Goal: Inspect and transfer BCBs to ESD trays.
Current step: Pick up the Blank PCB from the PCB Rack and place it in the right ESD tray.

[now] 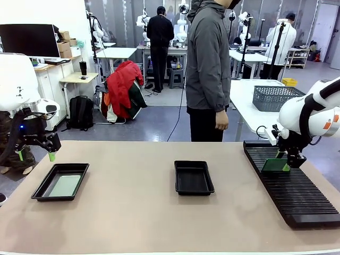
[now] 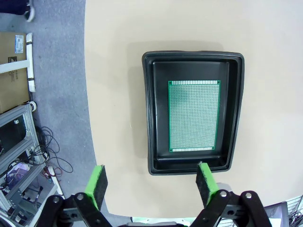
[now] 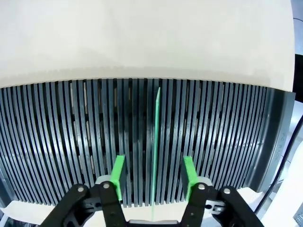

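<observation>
Right claw [image 3: 153,164] apart, straddling BCB [image 3: 156,123] standing on edge in rack [image 3: 71,132] slot, pads [image 3: 118,177] not touching; centre, pinch faces squarely, lift straight; left claw [image 2: 151,169] wide apart above tray [image 2: 147,118] holding second BCB [image 2: 194,116].

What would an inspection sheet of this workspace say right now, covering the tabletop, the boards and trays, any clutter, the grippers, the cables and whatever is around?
Surface: beige table, bare between the things on it.
Job's things: left tray holds one BCB lying flat; centre tray is empty; another board stands on edge in the black slotted rack.
Clutter: nothing seen.
Grippers: left gripper open, hovering apart from the left tray; right gripper open, straddling the standing board with gaps on both sides.
Cables: loose cables on the floor beside the table.
Surroundings: a person stands at the far side; grey basket on a white table behind.
</observation>
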Motion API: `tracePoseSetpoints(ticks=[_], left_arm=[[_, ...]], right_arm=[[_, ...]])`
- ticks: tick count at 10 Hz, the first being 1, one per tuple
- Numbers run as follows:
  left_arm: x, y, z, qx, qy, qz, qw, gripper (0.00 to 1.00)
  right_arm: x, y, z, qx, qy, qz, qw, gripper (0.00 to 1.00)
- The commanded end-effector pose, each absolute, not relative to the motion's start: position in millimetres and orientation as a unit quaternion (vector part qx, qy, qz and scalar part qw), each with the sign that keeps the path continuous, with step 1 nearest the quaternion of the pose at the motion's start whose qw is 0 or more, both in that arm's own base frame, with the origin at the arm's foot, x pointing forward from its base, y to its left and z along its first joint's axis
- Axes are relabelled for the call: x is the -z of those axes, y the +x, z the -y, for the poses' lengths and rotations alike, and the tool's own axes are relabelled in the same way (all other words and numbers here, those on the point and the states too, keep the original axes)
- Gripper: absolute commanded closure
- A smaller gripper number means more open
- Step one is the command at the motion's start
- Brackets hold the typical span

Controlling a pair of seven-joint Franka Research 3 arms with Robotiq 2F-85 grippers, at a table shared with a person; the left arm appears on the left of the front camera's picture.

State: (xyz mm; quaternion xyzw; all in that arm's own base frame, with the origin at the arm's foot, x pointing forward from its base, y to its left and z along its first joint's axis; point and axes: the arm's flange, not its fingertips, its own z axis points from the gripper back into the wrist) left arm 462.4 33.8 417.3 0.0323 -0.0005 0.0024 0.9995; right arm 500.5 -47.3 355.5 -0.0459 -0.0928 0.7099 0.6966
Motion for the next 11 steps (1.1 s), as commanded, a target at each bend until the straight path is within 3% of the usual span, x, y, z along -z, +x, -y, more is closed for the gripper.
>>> tracePoseSetpoints(ticks=[1, 11], left_arm=[[-416.7, 462.7, -34.6, -0.004, 0.033, 0.000, 0.999, 0.00], [-416.7, 462.7, -34.6, -0.004, 0.033, 0.000, 0.999, 0.00]], right_arm=[[-355.3, 502.3, 47.1, -0.708, -0.053, 0.094, 0.698, 0.45], [-356.2, 508.1, 45.6, -0.710, -0.043, 0.085, 0.697, 0.81]])
